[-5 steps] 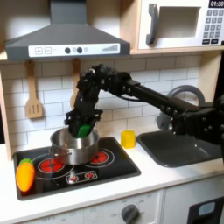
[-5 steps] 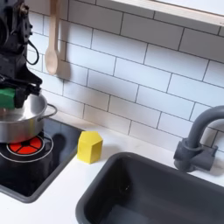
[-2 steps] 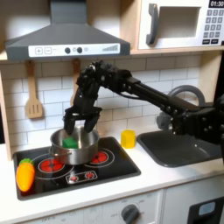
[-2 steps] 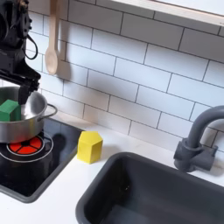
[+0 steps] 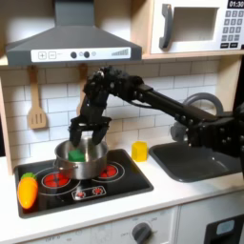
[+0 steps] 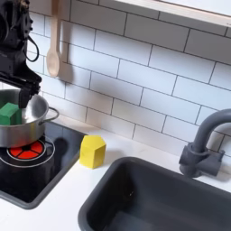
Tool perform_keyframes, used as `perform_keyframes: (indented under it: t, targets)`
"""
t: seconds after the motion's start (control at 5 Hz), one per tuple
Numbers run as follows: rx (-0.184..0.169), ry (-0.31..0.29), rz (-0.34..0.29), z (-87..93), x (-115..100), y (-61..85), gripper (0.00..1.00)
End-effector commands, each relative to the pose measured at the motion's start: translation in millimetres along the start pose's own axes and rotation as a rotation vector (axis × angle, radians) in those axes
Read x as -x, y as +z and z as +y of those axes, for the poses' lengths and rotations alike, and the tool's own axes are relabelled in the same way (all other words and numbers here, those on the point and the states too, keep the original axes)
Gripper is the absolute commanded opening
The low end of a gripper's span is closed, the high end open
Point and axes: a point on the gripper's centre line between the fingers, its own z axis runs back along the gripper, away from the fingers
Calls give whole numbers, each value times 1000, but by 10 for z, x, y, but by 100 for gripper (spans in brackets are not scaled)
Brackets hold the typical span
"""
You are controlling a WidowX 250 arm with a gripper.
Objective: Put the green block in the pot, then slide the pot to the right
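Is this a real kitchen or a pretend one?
It looks like a toy play kitchen. There is a small stove top with painted red burners, a microwave above, and a dark sink with a grey tap. A robot's gripper hangs over a silver pot holding a green block.

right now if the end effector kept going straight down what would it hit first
Most likely the green block lying in the pot, just under the open end effector; depth is unclear, so it might meet the pot's floor beside it.

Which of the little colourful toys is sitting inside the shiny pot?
The green block: it lies inside the pot, below the gripper. The yellow block stands on the counter, and the orange carrot lies on the left edge of the stove.
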Motion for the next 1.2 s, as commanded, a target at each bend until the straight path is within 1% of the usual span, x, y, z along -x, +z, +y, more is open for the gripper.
perform_keyframes:
  t: [0.0,0.2,0.4,0.6,1.0]
  targets:
    - [20,-17,44,-37,79,-78,100]
    - [22,-34,58,-64,103,-88,100]
    - [26,-41,73,-81,125,-128,100]
    - [33,-42,82,-86,163,-136,100]
    - [53,-65,124,-155,293,-220,100]
